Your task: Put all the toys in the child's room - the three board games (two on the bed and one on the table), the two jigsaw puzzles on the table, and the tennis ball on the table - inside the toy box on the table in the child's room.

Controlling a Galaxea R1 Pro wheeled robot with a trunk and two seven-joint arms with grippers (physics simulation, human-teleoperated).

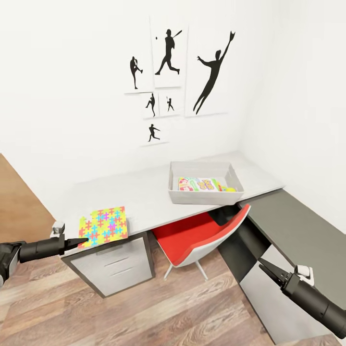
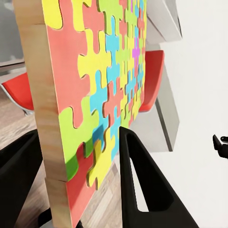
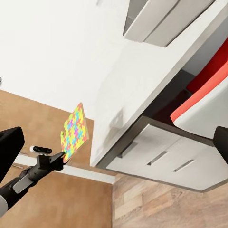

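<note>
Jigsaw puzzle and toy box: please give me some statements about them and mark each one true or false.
1. The left gripper holds the jigsaw puzzle by its edge. True.
2. The toy box is empty. False: a printed game box and a yellow ball lie inside.
3. The right gripper carries a board game. False: it holds nothing.
4. A red chair stands under the table. True.
5. The toy box stands on the floor. False: it is on the table.

Pale table [image 1: 144,192] bearing grey toy box [image 1: 205,196].
</note>
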